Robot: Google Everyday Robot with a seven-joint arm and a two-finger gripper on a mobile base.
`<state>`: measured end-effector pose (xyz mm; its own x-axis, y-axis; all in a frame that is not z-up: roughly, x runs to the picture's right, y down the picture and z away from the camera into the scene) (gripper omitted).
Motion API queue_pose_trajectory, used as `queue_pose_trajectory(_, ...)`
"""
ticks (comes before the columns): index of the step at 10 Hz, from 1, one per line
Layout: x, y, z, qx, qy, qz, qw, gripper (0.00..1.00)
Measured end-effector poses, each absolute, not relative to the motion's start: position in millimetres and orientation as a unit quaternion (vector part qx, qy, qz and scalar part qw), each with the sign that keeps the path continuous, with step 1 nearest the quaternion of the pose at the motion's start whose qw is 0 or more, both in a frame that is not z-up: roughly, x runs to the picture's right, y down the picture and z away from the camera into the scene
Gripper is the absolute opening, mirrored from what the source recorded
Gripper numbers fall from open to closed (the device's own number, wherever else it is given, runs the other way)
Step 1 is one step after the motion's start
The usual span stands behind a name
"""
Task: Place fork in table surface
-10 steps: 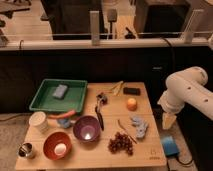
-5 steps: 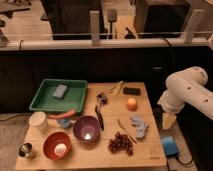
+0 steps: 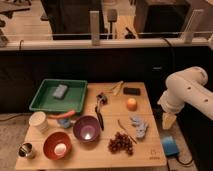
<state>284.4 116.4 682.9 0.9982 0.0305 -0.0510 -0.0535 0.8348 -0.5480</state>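
Note:
The fork [image 3: 125,131] is a thin, dull silvery-tan utensil lying diagonally on the light tan wooden table surface [image 3: 100,156], between the purple bowl [image 3: 86,128] and a crumpled blue-grey cloth [image 3: 138,125], just above the grapes [image 3: 120,143]. My gripper [image 3: 168,121] hangs pointing down off the table's right edge, at the end of the white arm [image 3: 187,92]. It is well to the right of the fork and holds nothing that I can see.
A black-handled utensil [image 3: 99,114] and a yellowish stick [image 3: 116,87] lie mid-table. There is an orange [image 3: 131,103], a black item [image 3: 131,91], a green tray [image 3: 44,102] with a grey sponge [image 3: 60,91], a red bowl [image 3: 56,145], a white cup [image 3: 38,121], a metal cup [image 3: 25,150] and a blue block [image 3: 169,146] off the right edge.

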Motion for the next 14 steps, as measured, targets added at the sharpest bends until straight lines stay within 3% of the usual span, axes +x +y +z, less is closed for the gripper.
queue_pose_trajectory(14, 208, 121, 712, -0.286, 0.004, -0.087, 0.954, 0.80)
